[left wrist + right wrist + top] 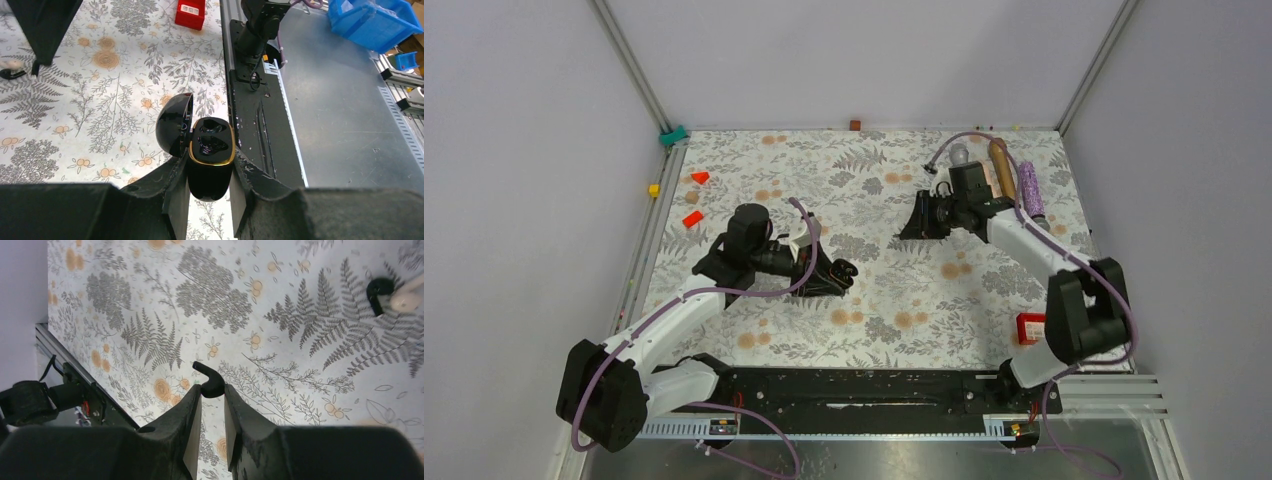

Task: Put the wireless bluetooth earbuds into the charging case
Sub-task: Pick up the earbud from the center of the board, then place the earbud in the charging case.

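Left wrist | left claw (210, 175) pinches open charging case (210, 150) | right claw (212, 392) pinches 1 earbud (207, 379) | we'd align it above the case, lower slowly.

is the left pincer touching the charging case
Touching. Left wrist view shows the left pincer clamping the charging case on both sides.

Even, diffuse light from overhead fills the top view, with only faint, soft shadows beside the arms on the table (874, 200). In the left wrist view the glossy charging case (210, 145) carries small white glints, and the left gripper (211, 157) at 6 o'clock is dark and unfocused. In the right wrist view the held earbud (209, 382) is crisp – the far earbud (400, 295) at 2 o'clock is blurred and washed out.
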### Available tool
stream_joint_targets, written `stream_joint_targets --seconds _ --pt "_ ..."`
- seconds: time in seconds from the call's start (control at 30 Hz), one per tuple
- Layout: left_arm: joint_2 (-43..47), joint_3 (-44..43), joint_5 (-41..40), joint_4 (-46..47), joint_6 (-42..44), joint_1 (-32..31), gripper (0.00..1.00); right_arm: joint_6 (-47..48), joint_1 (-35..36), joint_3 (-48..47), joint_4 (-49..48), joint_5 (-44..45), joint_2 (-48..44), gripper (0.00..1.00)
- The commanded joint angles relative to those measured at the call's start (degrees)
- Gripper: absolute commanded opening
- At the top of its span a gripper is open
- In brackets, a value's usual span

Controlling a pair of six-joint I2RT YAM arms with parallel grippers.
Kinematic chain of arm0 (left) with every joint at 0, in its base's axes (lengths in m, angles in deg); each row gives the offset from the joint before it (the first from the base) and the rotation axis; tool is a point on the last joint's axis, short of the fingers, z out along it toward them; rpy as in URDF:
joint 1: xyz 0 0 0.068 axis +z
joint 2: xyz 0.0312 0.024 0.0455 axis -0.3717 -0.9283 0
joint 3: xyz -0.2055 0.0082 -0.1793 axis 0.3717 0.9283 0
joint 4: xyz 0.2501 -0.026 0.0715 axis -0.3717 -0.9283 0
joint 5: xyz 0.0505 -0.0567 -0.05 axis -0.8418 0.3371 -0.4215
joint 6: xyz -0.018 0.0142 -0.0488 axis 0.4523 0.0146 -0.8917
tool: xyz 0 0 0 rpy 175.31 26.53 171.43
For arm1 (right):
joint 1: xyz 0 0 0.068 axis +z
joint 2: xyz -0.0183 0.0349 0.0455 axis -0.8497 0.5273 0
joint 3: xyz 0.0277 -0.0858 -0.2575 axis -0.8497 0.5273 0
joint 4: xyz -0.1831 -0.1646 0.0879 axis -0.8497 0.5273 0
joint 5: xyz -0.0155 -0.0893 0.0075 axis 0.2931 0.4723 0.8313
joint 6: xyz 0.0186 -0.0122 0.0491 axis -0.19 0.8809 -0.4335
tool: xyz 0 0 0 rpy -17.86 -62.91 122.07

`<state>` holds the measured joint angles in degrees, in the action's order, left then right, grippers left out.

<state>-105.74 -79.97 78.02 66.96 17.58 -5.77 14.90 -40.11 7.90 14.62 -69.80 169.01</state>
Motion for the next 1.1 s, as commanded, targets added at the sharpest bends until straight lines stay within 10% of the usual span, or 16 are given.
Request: stream_joint_targets --seconds 0.0,0.53,1.07 --pt "1.0 -2.1 -3.6 2.6 -0.5 0.3 0.0 8.7 3.0 -2.6 4.2 6.5 -9.2 0.27" --pt "-1.3 -1.7 -5.5 5.0 -2.7 0.3 0.0 28.6 19.7 -7.3 14.7 19.1 -32.8 0.27" --pt "2.2 -1.1 -14.4 3.7 2.6 0.1 0.0 22.0 30.5 -15.6 21.3 20.9 -23.7 0.27"
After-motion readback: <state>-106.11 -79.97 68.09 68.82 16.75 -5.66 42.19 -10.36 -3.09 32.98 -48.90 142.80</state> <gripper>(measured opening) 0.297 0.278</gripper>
